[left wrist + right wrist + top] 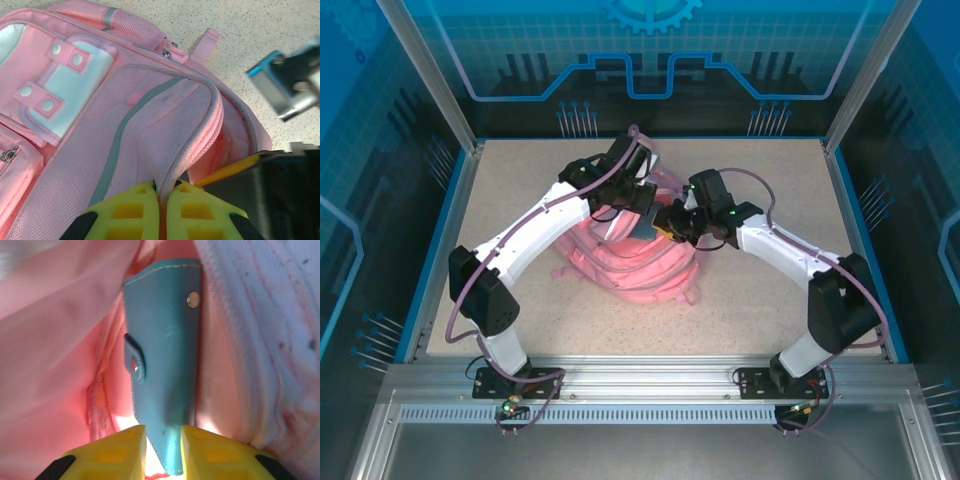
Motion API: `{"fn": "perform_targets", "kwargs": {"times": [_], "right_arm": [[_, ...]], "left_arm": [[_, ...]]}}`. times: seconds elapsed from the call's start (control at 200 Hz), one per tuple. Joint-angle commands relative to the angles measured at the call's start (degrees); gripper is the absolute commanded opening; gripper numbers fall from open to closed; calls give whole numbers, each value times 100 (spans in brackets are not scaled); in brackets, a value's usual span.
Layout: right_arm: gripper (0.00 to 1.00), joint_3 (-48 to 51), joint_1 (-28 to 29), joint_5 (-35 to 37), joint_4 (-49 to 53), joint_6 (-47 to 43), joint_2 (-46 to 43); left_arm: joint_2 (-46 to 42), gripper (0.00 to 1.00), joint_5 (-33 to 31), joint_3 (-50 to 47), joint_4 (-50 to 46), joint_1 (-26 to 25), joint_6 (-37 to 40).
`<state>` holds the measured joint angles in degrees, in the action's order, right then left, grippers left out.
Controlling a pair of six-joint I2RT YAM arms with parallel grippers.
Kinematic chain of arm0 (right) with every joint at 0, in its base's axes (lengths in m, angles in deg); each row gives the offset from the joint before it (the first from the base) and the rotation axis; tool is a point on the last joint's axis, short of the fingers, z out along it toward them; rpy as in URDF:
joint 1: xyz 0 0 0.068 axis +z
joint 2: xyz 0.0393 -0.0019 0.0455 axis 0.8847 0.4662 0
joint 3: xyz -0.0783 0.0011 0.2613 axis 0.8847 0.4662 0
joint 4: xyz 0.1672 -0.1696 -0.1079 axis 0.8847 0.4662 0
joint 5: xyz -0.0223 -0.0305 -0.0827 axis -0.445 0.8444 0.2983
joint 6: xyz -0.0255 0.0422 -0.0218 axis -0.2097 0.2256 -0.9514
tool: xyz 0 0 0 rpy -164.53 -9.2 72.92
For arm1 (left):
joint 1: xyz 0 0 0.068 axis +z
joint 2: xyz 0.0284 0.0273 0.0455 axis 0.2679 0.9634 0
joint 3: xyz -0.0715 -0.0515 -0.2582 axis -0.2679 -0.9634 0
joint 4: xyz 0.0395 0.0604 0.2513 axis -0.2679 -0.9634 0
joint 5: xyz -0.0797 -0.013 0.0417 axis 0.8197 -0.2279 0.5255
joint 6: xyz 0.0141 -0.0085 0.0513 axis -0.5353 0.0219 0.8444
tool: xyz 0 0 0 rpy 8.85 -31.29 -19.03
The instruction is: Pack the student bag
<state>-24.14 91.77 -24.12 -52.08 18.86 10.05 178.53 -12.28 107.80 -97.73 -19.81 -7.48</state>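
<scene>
Top view: student bag point(630, 268) mid-table; my left gripper point(642, 200) and right gripper point(670, 224) meet over its far end.

Left wrist: left gripper clamped on bag's opening flap; bag body spreads left and far.

Right wrist: right gripper empty above teal snap case point(165, 340), case sunk in bag's pink lining.

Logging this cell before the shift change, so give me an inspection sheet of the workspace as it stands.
Surface: speckled beige table.
Job's things: pink student bag lying mid-table, top open; teal snap case partly inside it.
Clutter: nothing seen.
Grippers: left gripper pinches the bag's opening rim; right gripper is empty above the case.
Cables: purple cables run along both arms, no snag seen.
Surroundings: blue-framed clear walls; aluminium rail at the near edge.
</scene>
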Motion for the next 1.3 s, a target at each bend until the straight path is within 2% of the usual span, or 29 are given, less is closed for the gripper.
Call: {"fn": "perform_targets", "kwargs": {"times": [0.0,0.115,0.205,0.375,0.45,0.605,0.715,0.825,0.945,1.106,1.216,1.296], "right_arm": [[23,-427,193,154,364,-142,418],[17,-580,258,-106,92,-191,680],[16,-391,235,-181,-201,-242,477],[24,59,-25,202,414,-550,-296],[29,317,-182,521,838,-721,-693],[46,674,-531,1381,1685,-1036,-1429],[59,732,-728,1612,1934,-1263,-1763],[70,648,-776,1518,1877,-1516,-1850],[76,505,-776,1317,1751,-1704,-1732],[81,377,-716,1023,1555,-1833,-1524],[83,237,-613,911,1554,-1901,-1339],[84,139,-529,889,1594,-1928,-1221]], "left_arm": [[-143,8,267,200,610,45,-182],[-135,8,315,191,615,52,-230],[-144,8,353,166,603,93,-291],[-252,14,565,-39,654,188,-459],[-339,24,743,-193,676,265,-580],[-788,55,1169,-797,833,537,-859],[-1382,68,1323,-1518,999,821,-1025],[-2076,78,1252,-2392,1066,1171,-1021],[-2853,85,1143,-3387,1175,1530,-753],[-3567,92,938,-4317,1204,1593,-127],[-3618,92,1155,-4648,1290,1598,79],[-3501,87,1522,-4763,1379,1590,252]]}}
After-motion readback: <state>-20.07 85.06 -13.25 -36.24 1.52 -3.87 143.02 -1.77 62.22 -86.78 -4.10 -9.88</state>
